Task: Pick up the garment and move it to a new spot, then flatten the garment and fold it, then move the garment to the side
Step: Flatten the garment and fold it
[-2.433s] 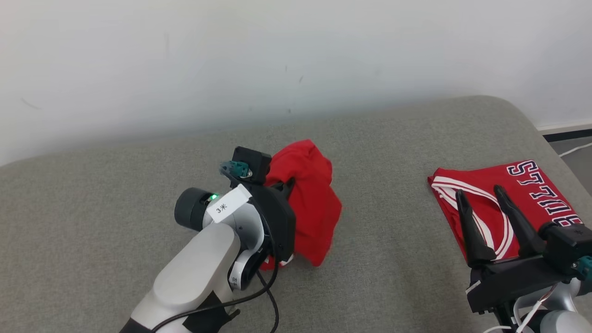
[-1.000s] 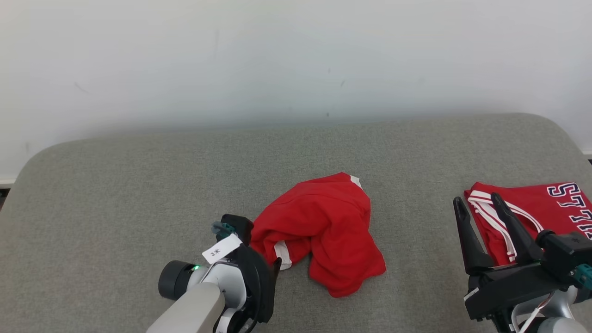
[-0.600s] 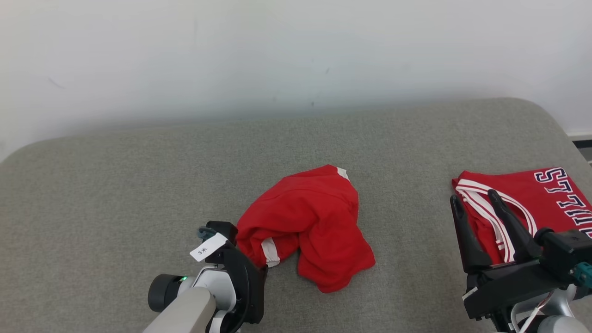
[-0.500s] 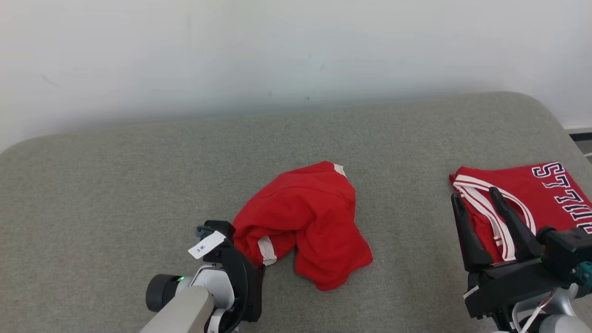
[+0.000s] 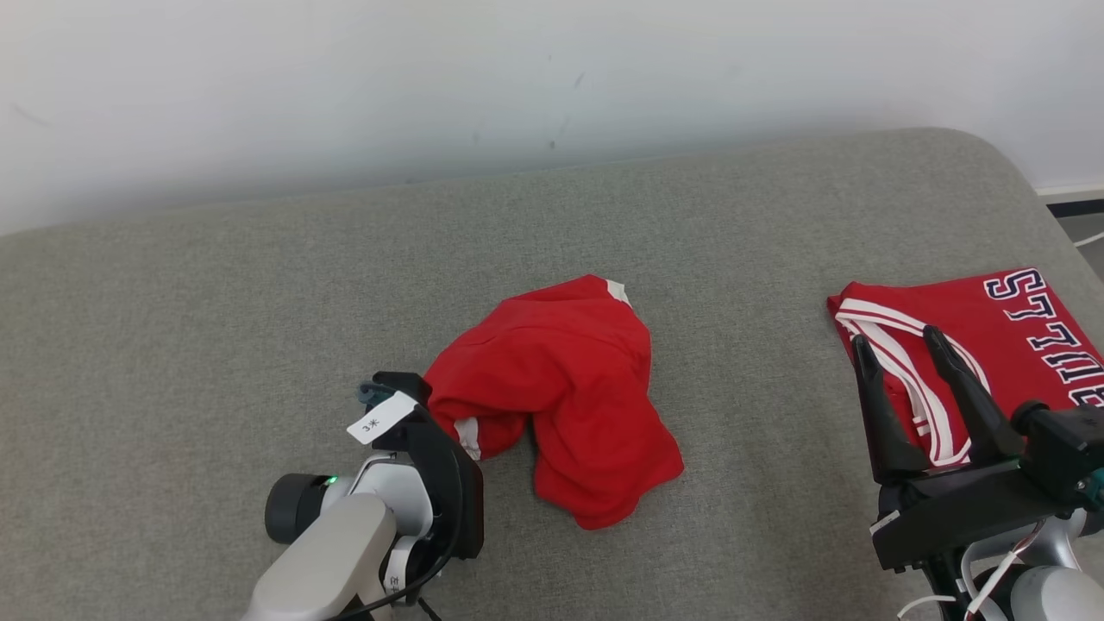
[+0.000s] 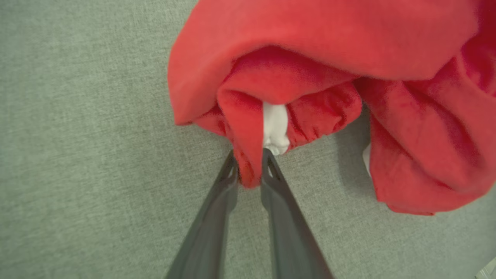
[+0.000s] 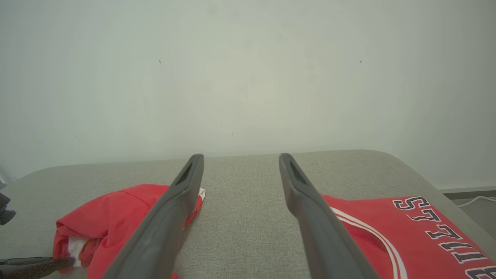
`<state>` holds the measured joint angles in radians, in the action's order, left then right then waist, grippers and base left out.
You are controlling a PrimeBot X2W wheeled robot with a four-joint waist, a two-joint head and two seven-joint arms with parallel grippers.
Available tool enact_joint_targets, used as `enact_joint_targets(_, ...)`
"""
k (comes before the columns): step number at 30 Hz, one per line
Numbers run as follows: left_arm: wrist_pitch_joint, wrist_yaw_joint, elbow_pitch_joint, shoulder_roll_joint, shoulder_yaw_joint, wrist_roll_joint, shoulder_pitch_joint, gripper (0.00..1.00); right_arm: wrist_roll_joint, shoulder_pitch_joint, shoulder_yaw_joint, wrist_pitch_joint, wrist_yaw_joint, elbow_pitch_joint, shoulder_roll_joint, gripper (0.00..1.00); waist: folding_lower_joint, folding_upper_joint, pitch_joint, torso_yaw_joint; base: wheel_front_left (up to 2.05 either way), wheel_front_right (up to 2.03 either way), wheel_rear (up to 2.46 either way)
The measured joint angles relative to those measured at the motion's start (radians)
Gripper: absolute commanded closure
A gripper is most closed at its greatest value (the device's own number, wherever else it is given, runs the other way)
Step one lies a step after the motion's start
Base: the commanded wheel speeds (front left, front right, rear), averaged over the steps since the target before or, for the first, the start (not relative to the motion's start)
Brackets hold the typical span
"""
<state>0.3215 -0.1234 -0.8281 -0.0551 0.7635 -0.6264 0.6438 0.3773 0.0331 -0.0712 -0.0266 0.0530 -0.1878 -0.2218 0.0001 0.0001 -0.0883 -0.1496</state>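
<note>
A crumpled red garment (image 5: pixel 561 388) with white trim lies on the grey cushioned surface (image 5: pixel 259 302), near its middle. My left gripper (image 6: pixel 250 170) is shut on a fold of its near-left edge, beside a white band (image 6: pixel 275 128). In the head view the left wrist (image 5: pixel 423 448) hides those fingertips. My right gripper (image 5: pixel 893 345) stands open, fingers pointing level toward the wall, with nothing between them; it hovers over the near-left part of a second, folded red jersey. The right wrist view shows the garment (image 7: pixel 112 217) at lower left of the right gripper (image 7: pixel 240 159).
A folded red jersey (image 5: pixel 1018 328) with white stripes and dark letters lies at the right of the surface, also seen as jersey (image 7: pixel 407 228). A pale wall (image 5: pixel 517 69) runs behind. A white cable (image 5: pixel 1088 239) lies on the floor past the right edge.
The camera has shifted. My left arm has drawn back toward the near edge with the garment, which hung bunched from the gripper before and now lies crumpled on the surface. The right gripper has held still.
</note>
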Motion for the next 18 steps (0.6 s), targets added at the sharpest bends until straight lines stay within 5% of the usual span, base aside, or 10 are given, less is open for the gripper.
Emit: enact_joint_targets(18, -0.031, 0.046, 0.07, -0.021, 0.169, 0.203, 0.187, 1.0, 0.0, 0.017, -0.011, 0.018, 0.001, 0.059, 0.017, 0.0, 0.0, 0.0, 0.042, 0.036, 0.0, 0.0, 0.0)
